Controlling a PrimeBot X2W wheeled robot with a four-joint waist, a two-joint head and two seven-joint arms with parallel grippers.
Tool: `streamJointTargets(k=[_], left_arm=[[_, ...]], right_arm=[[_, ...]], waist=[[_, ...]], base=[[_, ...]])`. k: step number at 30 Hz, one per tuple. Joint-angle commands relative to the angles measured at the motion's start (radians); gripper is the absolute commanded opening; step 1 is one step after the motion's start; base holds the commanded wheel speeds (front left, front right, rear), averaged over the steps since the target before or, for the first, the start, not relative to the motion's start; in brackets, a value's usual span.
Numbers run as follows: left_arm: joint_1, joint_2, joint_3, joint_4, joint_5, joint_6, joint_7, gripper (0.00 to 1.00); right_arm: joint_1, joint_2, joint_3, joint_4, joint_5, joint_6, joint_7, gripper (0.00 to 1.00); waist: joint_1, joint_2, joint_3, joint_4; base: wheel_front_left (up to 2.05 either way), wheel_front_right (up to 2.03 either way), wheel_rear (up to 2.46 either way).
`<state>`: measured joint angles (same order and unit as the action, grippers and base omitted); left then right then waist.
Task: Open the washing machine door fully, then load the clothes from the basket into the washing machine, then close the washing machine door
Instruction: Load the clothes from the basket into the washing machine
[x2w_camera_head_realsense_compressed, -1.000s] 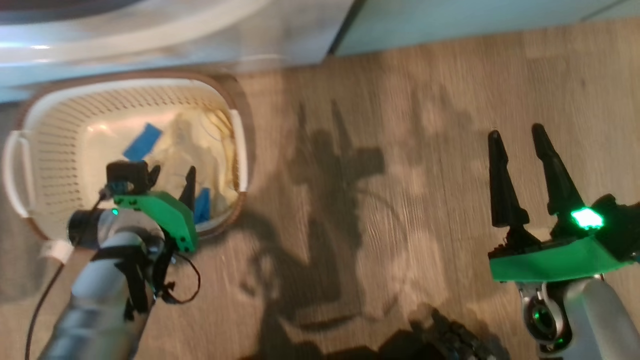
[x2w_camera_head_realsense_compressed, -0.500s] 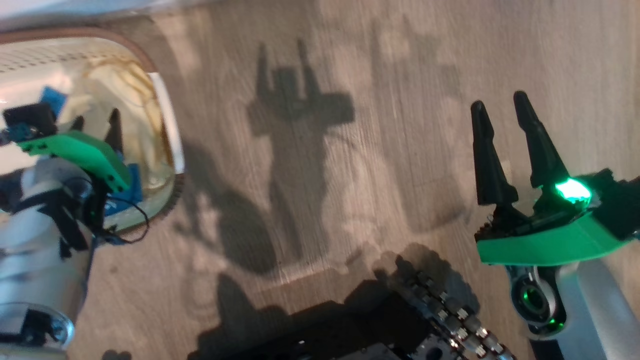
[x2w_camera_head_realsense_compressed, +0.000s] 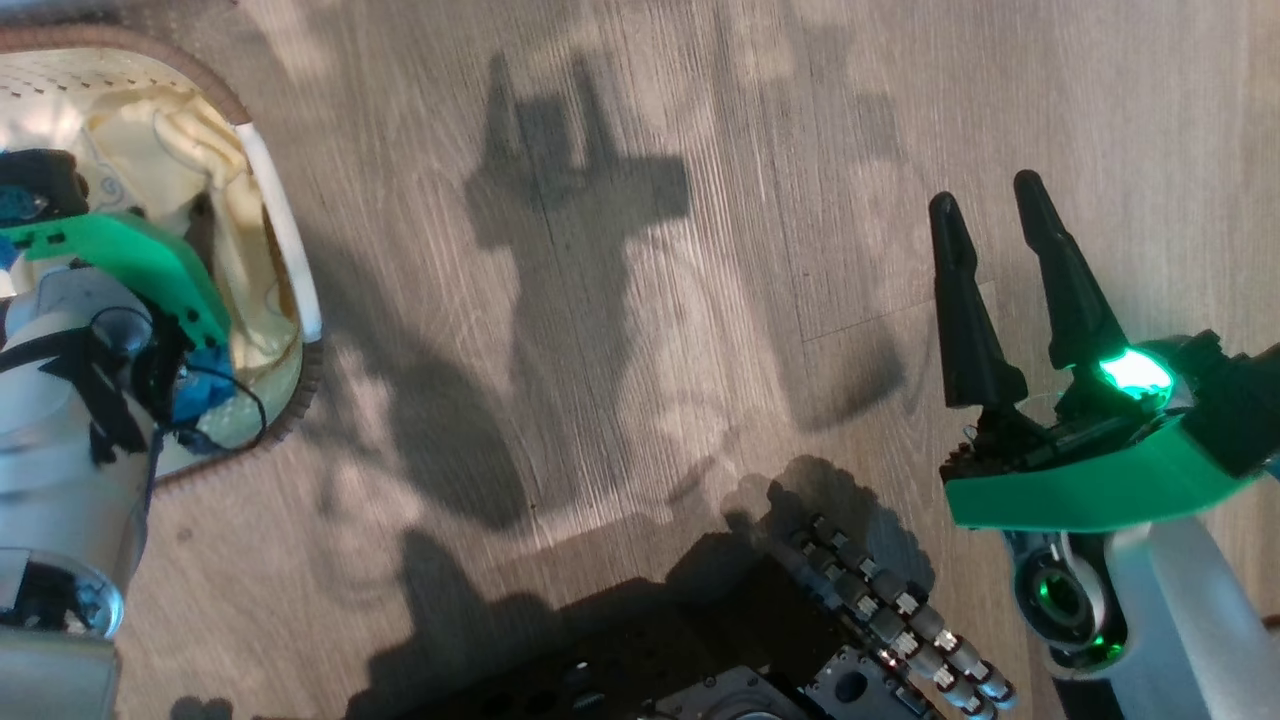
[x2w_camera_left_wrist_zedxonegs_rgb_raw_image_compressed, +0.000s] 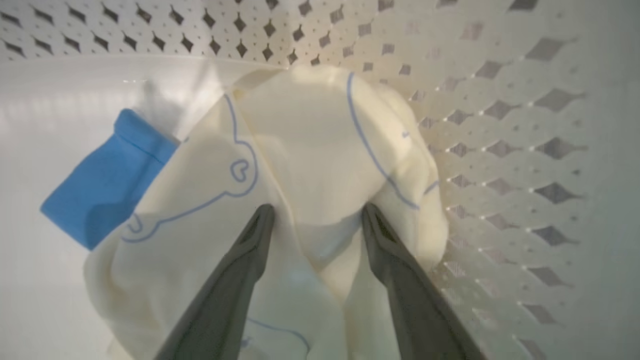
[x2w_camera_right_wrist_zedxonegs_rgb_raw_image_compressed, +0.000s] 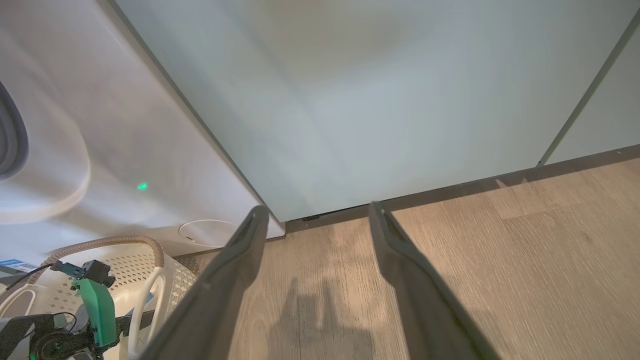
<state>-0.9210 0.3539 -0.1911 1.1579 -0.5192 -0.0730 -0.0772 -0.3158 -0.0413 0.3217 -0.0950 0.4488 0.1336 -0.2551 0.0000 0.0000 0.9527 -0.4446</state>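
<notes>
Currently, your left pincer (x2w_camera_left_wrist_zedxonegs_rgb_raw_image_compressed: 317, 207) is down inside the basket (x2w_camera_left_wrist_zedxonegs_rgb_raw_image_compressed: 500, 150), jaws apart, one finger on either side of a raised fold of the pale yellow clothes (x2w_camera_left_wrist_zedxonegs_rgb_raw_image_compressed: 310, 145). Both fingertips (x2w_camera_left_wrist_zedxonegs_rgb_raw_image_compressed: 261, 222) touch the fabric; nothing is clamped. The yellow heap lies against a perforated wall of the basket, and a blue piece (x2w_camera_left_wrist_zedxonegs_rgb_raw_image_compressed: 105, 185) lies beside it, partly tucked under it. The basket stands on the wood floor (x2w_camera_head_realsense_compressed: 650, 300) at your left, just in front of the white washing machine (x2w_camera_right_wrist_zedxonegs_rgb_raw_image_compressed: 125, 125), near that machine's lower corner. A pale green cabinet door (x2w_camera_right_wrist_zedxonegs_rgb_raw_image_compressed: 350, 100) adjoins the machine on the right. Your right pincer (x2w_camera_head_realsense_compressed: 985, 192) hangs over bare floor well to the right of the basket, jaws apart, holding nothing. A pincer-shaped shadow (x2w_camera_head_realsense_compressed: 570, 170) falls on the boards between the two arms.
</notes>
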Motion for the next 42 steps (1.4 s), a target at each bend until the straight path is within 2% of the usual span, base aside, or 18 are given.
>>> streamJointTargets(k=[1, 2, 8, 15, 25, 28, 35, 42], left_arm=[[0.009, 0.029, 0.010, 0.009, 0.012, 0.009, 0.009, 0.31], [0.004, 0.026, 0.006, 0.018, 0.013, 0.012, 0.015, 0.00], [-0.010, 0.015, 0.018, 0.062, -0.007, 0.027, 0.012, 0.00], [0.013, 0.025, 0.027, 0.073, -0.022, 0.017, -0.065, 0.00], [0.098, -0.035, -0.017, 0.015, 0.021, 0.023, -0.178, 0.00], [0.136, -0.052, -0.019, -0.047, 0.036, 0.033, -0.183, 0.00], [0.279, -0.076, 0.026, -0.321, 0.090, 0.076, -0.184, 0.00], [0.449, -0.105, 0.083, -0.560, 0.139, 0.090, -0.184, 0.00]], right_arm=[[0.035, -0.009, 0.011, -0.031, 0.003, -0.003, -0.007, 1.00], [0.036, -0.009, 0.011, -0.032, 0.003, -0.003, -0.007, 1.00], [0.035, -0.009, 0.002, -0.032, 0.007, -0.003, -0.007, 1.00], [0.012, -0.009, -0.002, -0.028, 0.003, -0.003, -0.007, 1.00], [0.021, -0.009, -0.069, -0.007, -0.063, -0.003, -0.007, 1.00], [0.028, -0.009, -0.084, -0.005, -0.087, -0.003, -0.007, 1.00], [0.053, -0.009, -0.120, 0.006, -0.134, -0.003, -0.007, 1.00], [0.078, -0.009, -0.133, 0.025, -0.169, -0.003, -0.007, 1.00]], waist=[[0.0000, 0.0000, 0.001, 0.001], [0.0000, 0.0000, 0.001, 0.001], [0.0000, 0.0000, -0.003, 0.001], [0.0000, 0.0000, -0.014, 0.009], [0.0000, 0.0000, -0.106, 0.127], [0.0000, 0.0000, -0.142, 0.159], [0.0000, 0.0000, -0.224, 0.224], [0.0000, 0.0000, -0.321, 0.264]], base=[[0.00, 0.00, 0.00], [0.00, 0.00, 0.00], [0.00, 0.00, 0.00], [0.00, 0.00, 0.00], [0.00, 0.00, 0.00], [0.00, 0.00, 0.00], [0.00, 0.00, 0.00], [0.00, 0.00, 0.00]])
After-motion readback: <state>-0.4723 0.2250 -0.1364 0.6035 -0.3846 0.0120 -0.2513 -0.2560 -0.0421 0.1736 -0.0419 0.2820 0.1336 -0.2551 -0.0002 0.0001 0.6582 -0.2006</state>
